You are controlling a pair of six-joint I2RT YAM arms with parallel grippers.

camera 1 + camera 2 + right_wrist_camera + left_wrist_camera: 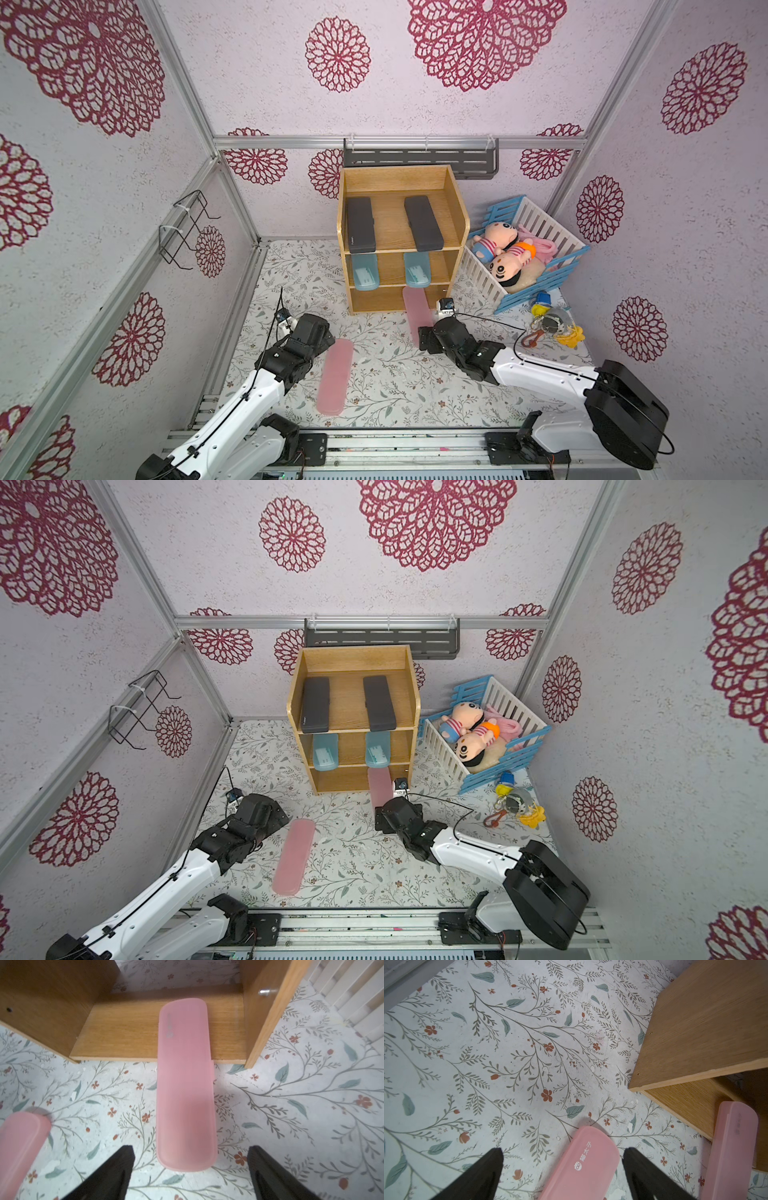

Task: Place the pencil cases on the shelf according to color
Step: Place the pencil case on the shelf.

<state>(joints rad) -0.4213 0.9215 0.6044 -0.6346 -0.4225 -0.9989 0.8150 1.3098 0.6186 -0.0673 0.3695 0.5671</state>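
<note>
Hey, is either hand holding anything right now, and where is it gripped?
Nothing is held: right hand open, clear of the pink case lying partly inside the shelf; left hand open near the end of the second pink case.

Only thing I can actually read: white characters 猫太子 beside a little round face logo, printed on the pink case [583, 1165] in my left wrist view. The other pink case [185, 1084] has a faint grey print, too pale to read. The left-hand black case [360, 224] carries a tiny light mark, too small to read.
</note>
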